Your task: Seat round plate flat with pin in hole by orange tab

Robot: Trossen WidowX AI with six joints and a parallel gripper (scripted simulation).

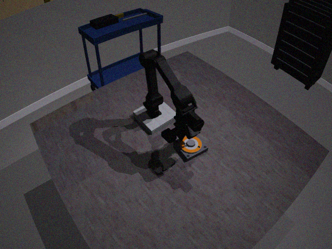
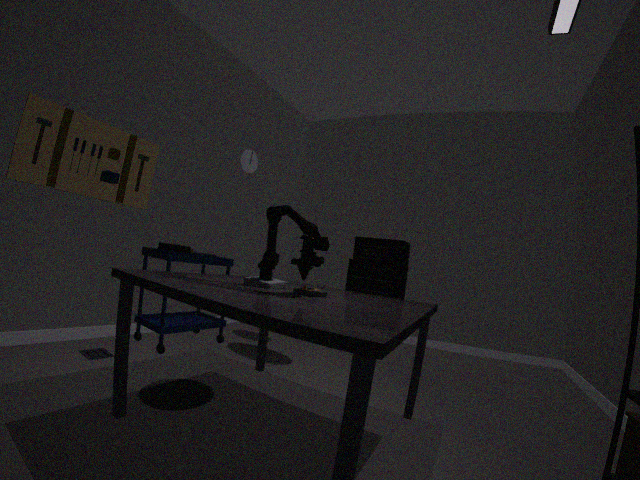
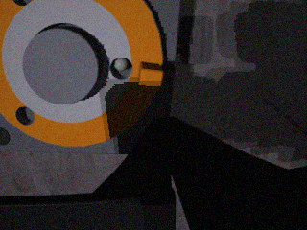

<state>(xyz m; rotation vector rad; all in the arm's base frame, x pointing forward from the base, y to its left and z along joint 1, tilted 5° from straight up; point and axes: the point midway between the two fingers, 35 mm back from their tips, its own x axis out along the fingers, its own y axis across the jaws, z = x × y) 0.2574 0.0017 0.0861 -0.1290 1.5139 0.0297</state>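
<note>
The round orange and grey plate (image 1: 191, 150) (image 3: 72, 134) sits around the grey post (image 1: 190, 142) (image 3: 59, 64) on the dark grey base (image 1: 195, 154) (image 3: 29, 146). Its orange tab (image 3: 151, 74) points right in the wrist view. The hole (image 3: 121, 68) beside the tab shows a pale rounded thing inside, apparently the pin. The plate looks about flat, but any small tilt is hard to tell. My gripper (image 3: 163, 128) (image 2: 303, 278) is shut and empty, pointing down. Its tips appear just above the plate's edge near the tab; contact cannot be made out.
The arm stands on a white block (image 1: 163, 120) behind and left of the base. Its shadow falls across the wooden table (image 1: 227, 187) and part of the plate. A blue cart (image 1: 122, 30) and a black cabinet (image 1: 300, 42) stand beyond the table.
</note>
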